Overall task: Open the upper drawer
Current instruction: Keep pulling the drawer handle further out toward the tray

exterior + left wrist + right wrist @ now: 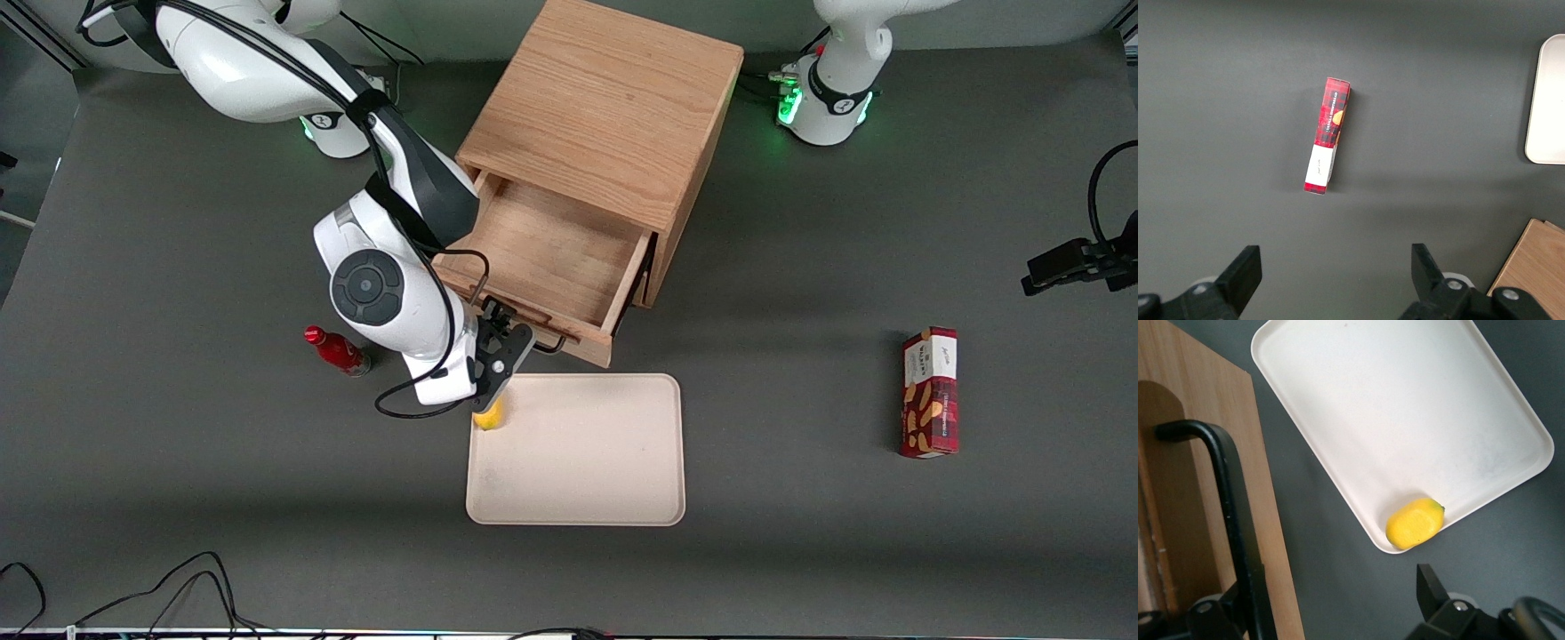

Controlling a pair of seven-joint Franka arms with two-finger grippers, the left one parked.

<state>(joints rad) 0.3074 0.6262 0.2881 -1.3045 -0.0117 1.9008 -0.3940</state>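
While upper drawer (556,253) sits pulled well out, gripper (505,348) hovering at its black handle (1231,520), fingers apart.

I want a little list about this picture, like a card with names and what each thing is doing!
upper drawer: pulled out of the wooden cabinet, nothing inside
handle: black wire, on the drawer front
gripper: open, at the handle, one finger each side of it
tray: beige, on the table in front of the drawer
lemon: yellow, in a tray corner
red bottle: lying beside the arm
snack box: toward the parked arm's end
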